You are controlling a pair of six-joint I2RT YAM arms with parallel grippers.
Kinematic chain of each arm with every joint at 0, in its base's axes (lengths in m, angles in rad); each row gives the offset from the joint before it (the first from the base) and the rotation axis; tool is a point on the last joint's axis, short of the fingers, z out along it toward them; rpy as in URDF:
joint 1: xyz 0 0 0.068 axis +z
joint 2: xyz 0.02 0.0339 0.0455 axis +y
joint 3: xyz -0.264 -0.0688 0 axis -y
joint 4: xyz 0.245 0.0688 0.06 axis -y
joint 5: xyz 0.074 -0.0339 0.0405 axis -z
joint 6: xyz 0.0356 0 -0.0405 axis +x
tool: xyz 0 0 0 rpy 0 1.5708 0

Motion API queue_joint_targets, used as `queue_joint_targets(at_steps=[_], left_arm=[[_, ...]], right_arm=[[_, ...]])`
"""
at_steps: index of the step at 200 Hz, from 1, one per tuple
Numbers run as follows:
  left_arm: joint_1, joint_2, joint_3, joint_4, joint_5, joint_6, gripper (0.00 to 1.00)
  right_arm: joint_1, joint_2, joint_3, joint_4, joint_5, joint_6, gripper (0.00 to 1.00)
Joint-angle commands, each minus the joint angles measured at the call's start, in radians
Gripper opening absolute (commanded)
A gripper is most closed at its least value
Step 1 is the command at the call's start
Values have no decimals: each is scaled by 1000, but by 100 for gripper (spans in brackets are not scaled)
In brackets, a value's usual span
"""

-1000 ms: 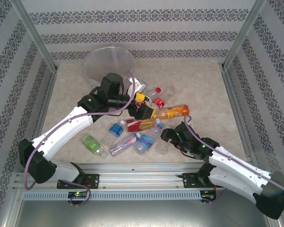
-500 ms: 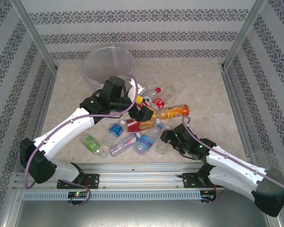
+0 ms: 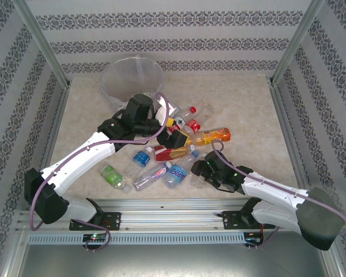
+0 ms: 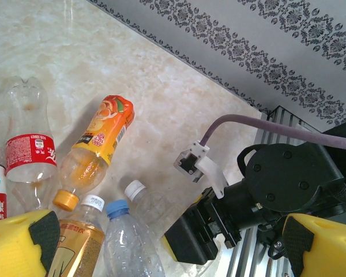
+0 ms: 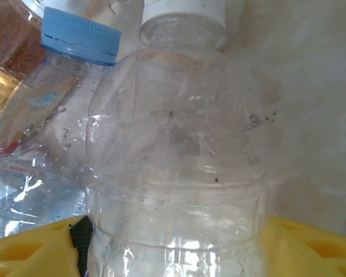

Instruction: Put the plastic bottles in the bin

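Several plastic bottles (image 3: 176, 151) lie in a heap at mid-table. Among them are an orange-label bottle (image 3: 210, 137) (image 4: 99, 141), a red-label bottle (image 4: 30, 151) and a blue-capped bottle (image 4: 127, 239) (image 5: 46, 121). The clear bin (image 3: 108, 88) stands at the back left, apart from the heap. My right gripper (image 3: 198, 174) (image 5: 174, 245) is low on the table, and its yellow fingers press both sides of a clear white-capped bottle (image 5: 179, 150) (image 4: 145, 202) that still lies there. My left gripper (image 3: 176, 136) (image 4: 170, 238) hangs open above the heap with nothing between its fingers.
A green-label bottle (image 3: 113, 176) and a pink-label bottle (image 3: 150, 176) lie near the front rail (image 3: 173, 203). Patterned walls close the table at the back and sides. Bare tabletop (image 3: 248, 104) spreads over the right half.
My right gripper slid left onto the clear white-capped bottle and its fingers closed in around it. The left arm dipped slightly toward the heap, still open.
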Motion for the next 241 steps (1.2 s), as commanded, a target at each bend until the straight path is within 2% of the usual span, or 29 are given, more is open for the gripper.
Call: queue_joint_targets(at_steps=[1, 30, 62, 103, 145, 175, 191, 219, 241], left_arm=[[-18, -23, -9, -9, -5, 15, 100], [-19, -16, 1, -6, -4, -6, 100], [-19, -14, 14, -15, -6, -21, 100], [-18, 8, 51, -42, -1, -76, 100], [-18, 3, 80, -52, -17, -178, 100], [-18, -16, 10, 1, -28, -293, 100], [-18, -40, -68, 88, -37, -343, 100], [-18, -37, -136, 187, -65, -372, 100], [-17, -28, -152, 260, -46, -388, 100]], right_arm=[[13, 17, -6, 27, -12, -13, 71], [14, -1, 0, 16, 3, -40, 62], [13, -109, 4, -65, 79, -103, 55], [11, -288, 49, -152, 129, -224, 54], [10, -409, 75, -85, 133, -356, 54], [12, -430, 115, -19, 90, -438, 54], [9, -422, 147, 29, 69, -485, 54], [6, -355, 286, -16, 38, -608, 54], [6, -319, 299, 5, 15, -670, 54]])
